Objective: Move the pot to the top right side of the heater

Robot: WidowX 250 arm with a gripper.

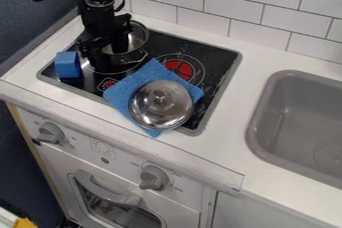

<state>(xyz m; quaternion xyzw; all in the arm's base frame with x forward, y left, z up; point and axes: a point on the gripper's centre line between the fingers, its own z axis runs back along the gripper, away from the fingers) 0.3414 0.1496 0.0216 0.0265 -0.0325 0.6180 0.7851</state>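
The black gripper [105, 51] hangs over the left part of the cooktop, at the near left side of the silver pot [139, 36]. It overlaps the pot in view and hides part of its rim and inside. The pot stands upright toward the back left of the black heater [217, 59], which has red marked rings at its middle and front left. Whether the gripper holds the pot's wall cannot be made out.
A blue block [67, 64] sits at the heater's left edge. A blue cloth [127, 90] lies across the front middle, with a shiny metal lid [160, 104] on it. The grey sink [270, 84] is at the right, and a tiled wall [234, 9] runs behind.
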